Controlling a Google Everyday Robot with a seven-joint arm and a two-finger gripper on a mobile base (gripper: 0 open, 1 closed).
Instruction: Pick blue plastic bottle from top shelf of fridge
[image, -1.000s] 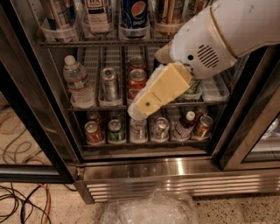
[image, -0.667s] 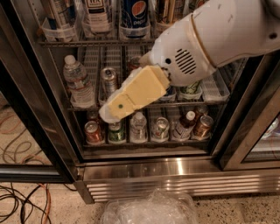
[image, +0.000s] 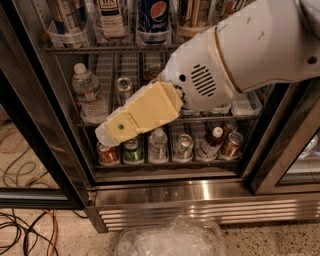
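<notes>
Gripper (image: 107, 135) sits down by the cans (image: 183, 147), well below the blue plastic bottle (image: 111, 18). Can't tell if it's clenched or released

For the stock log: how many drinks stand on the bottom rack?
At least 7, left to right: red can, green can, water bottle, silver can, capped bottle, copper can with another can behind it. The gripper, above the left cans, may hide others.

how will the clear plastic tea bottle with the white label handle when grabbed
The tea bottle is smooth, round plastic: it may slip or twist in a grip. Upright on the grey wire top shelf, it could tip against the dark blue Pepsi bottle. The gripper is lower, before the middle rack.
</notes>
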